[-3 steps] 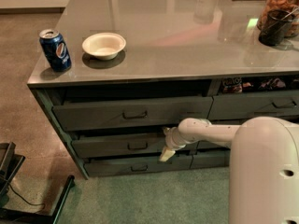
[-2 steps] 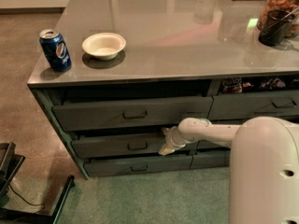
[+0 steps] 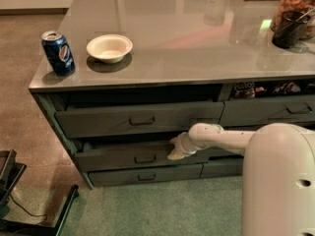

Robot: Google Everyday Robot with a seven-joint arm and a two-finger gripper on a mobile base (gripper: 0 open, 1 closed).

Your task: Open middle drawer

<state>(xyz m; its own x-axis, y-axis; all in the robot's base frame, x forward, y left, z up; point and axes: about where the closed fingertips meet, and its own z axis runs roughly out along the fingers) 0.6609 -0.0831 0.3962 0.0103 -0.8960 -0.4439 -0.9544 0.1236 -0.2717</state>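
Observation:
The middle drawer (image 3: pixel 123 157) is the medium-height dark grey-green front in the left stack, with a small loop handle (image 3: pixel 145 159) at its centre. It stands a little way out, with a dark gap above it. My gripper (image 3: pixel 174 150) is at the drawer's upper right edge, to the right of the handle, on the end of my white arm (image 3: pixel 221 137). The taller drawer (image 3: pixel 98 121) is above and also stands slightly out. The slim drawer (image 3: pixel 147 175) is below and is shut.
On the grey counter top (image 3: pixel 197 43) stand a blue soda can (image 3: pixel 58 53), a white bowl (image 3: pixel 109 48) and a black cup (image 3: pixel 290 29). More drawers (image 3: pixel 268 111) lie to the right. A black frame (image 3: pixel 15 200) sits on the floor at lower left.
My gripper has stayed in about the same place at the middle drawer's top edge. The drawer front looks a little further out.

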